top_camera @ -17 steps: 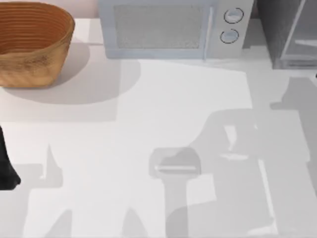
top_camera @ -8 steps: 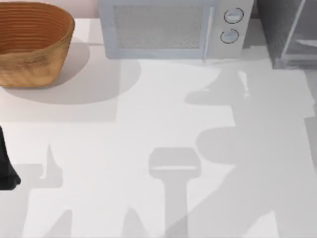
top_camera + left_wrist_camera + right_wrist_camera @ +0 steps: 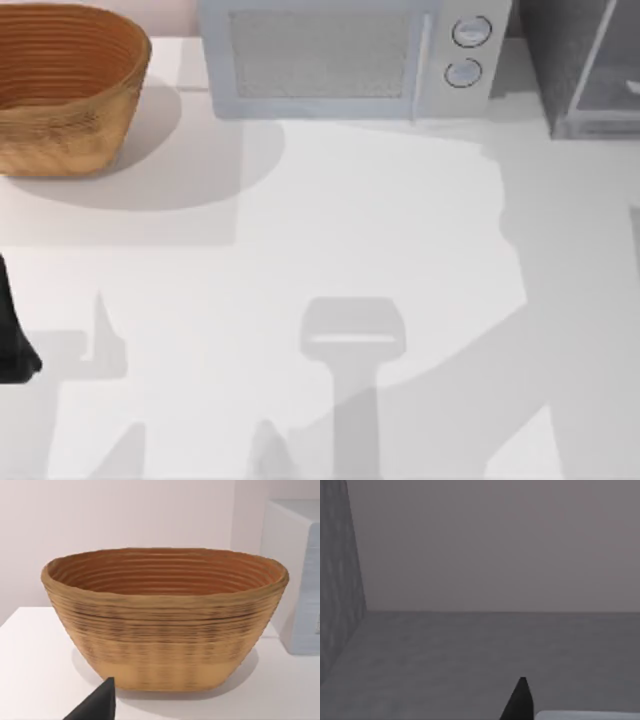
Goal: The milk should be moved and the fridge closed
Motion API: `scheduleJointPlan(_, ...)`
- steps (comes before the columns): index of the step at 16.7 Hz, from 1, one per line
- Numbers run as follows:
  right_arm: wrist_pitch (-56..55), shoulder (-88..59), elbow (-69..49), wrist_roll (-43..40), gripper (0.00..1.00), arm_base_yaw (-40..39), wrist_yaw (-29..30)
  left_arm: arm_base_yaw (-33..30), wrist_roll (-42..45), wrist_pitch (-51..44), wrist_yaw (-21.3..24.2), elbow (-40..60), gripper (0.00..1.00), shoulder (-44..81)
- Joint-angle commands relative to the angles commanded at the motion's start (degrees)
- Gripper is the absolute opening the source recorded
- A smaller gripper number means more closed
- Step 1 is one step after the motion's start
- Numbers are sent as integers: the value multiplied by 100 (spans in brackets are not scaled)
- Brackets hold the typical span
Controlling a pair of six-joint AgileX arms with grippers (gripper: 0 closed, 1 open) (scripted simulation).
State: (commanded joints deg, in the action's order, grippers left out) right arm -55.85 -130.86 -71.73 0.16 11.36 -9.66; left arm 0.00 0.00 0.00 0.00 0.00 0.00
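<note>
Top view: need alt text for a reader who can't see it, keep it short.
A white table seen from above carries a woven brown basket at the far left, a white microwave with two round knobs at the far middle, and a grey fridge at the far right corner. A dark part of the left arm sits at the left edge.

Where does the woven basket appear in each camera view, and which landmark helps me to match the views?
Top view: the basket stands at the table's far left corner, left of the microwave.
Left wrist view: the basket is seen from the side, close ahead, with the microwave's white side beside it.
Right wrist view: this camera faces a speckled grey surface, apparently the fridge.
Shared landmark: the microwave, next to the basket.
</note>
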Motion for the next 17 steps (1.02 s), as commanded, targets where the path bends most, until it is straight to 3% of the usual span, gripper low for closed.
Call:
scheduleJointPlan(10,0,0,0,0,0,0,0,0,0,0,0,0,100,0)
scheduleJointPlan(17,0,0,0,0,53,0,0,0,0,0,0,0,100,0)
